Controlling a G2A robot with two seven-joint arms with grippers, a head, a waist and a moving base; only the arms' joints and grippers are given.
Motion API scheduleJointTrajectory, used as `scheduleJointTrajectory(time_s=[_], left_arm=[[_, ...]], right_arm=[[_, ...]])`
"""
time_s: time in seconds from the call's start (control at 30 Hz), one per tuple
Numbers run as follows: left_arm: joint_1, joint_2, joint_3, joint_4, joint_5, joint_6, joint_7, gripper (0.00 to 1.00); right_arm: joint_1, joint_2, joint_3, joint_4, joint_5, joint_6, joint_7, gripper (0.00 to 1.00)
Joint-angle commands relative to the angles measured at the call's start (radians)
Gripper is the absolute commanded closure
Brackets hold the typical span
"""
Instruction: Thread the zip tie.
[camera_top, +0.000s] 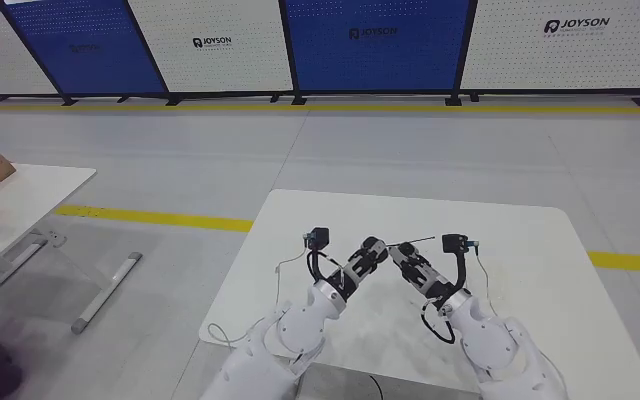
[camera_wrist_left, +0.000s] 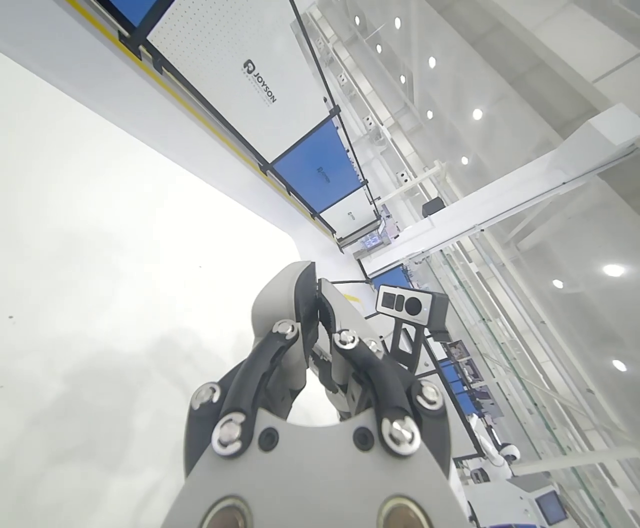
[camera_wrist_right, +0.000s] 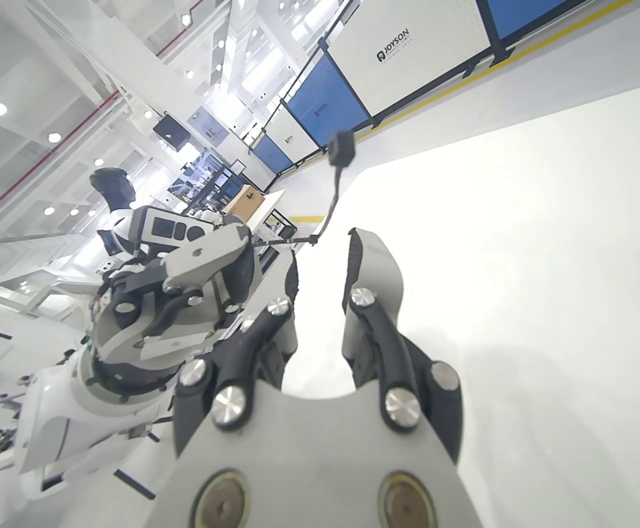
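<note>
The zip tie (camera_top: 416, 241) was pinched at the tips of the left gripper (camera_wrist_left: 318, 284), pointed to three o'clock, beside the right gripper (camera_wrist_right: 322, 241), which was held open.

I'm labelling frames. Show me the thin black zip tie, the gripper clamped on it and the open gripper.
thin black zip tie (camera_wrist_right: 287, 242), right wrist view: its straight strip.
left gripper (camera_wrist_left: 316, 278), left wrist view: between its shut fingertips.
right gripper (camera_wrist_right: 322, 252), right wrist view: gap between its open fingertips.

Bright, even light is cast from round ceiling lamps (camera_wrist_left: 613, 270). The white counter (camera_top: 520, 260) is nearly washed out by glare. Glints are caught on the screws of the right pincer (camera_wrist_right: 322, 247). Straight lines are bowed toward the wrist views' edges.
</note>
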Motion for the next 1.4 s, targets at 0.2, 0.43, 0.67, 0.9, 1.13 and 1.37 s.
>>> scheduleJointTrajectory(time_s=[0.2,0.43,0.67,0.9,1.13,1.37], left_arm=[[0.007,0.001,0.003,-0.004,0.012,-0.001,-0.01,1.0],[0.007,0.001,0.001,-0.01,0.016,-0.001,-0.011,1.0],[0.012,0.002,-0.004,-0.017,0.012,-0.011,-0.01,1.0],[0.019,0.003,-0.008,-0.028,0.009,-0.023,-0.014,1.0],[0.033,0.005,-0.017,-0.043,0.007,-0.037,-0.017,1.0],[0.048,0.008,-0.023,-0.062,0.007,-0.05,-0.02,1.0]], right_arm=[[0.002,0.0,-0.002,-0.002,-0.001,0.002,-0.003,1.0],[0.004,0.0,-0.003,-0.001,-0.001,0.004,-0.003,1.0],[0.011,-0.001,-0.012,0.01,-0.015,0.015,0.001,1.0],[0.022,-0.003,-0.03,0.024,-0.037,0.025,0.005,1.0],[0.034,-0.006,-0.047,0.043,-0.061,0.035,0.002,1.0],[0.044,-0.009,-0.059,0.064,-0.083,0.049,-0.007,1.0]])
